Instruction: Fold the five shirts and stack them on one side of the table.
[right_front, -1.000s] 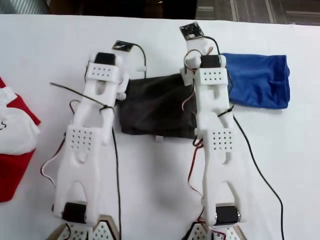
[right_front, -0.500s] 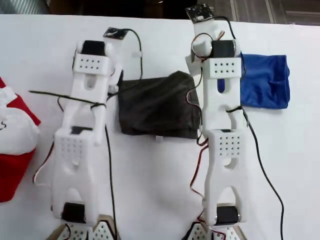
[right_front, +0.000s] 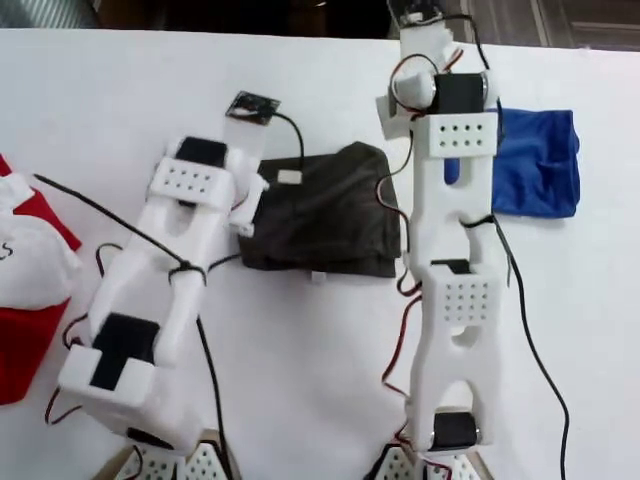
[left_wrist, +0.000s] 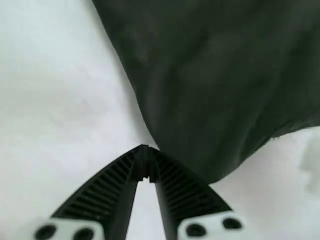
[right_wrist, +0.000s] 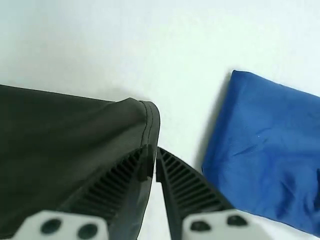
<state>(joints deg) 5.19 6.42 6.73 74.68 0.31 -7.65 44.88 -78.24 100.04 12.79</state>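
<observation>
- The black folded cloth shirt (right_front: 320, 215) lies in the middle of the flat white table (right_front: 300, 380).
- The blue folded cloth shirt (right_front: 535, 165) lies near it on the right, not touching.
- The red and white cloth shirt (right_front: 30, 290) lies far left.

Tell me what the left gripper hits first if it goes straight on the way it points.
The black shirt. The left gripper, tips shut, points straight at the shirt's near edge and seems to touch it, though depth is hard to judge.
</observation>
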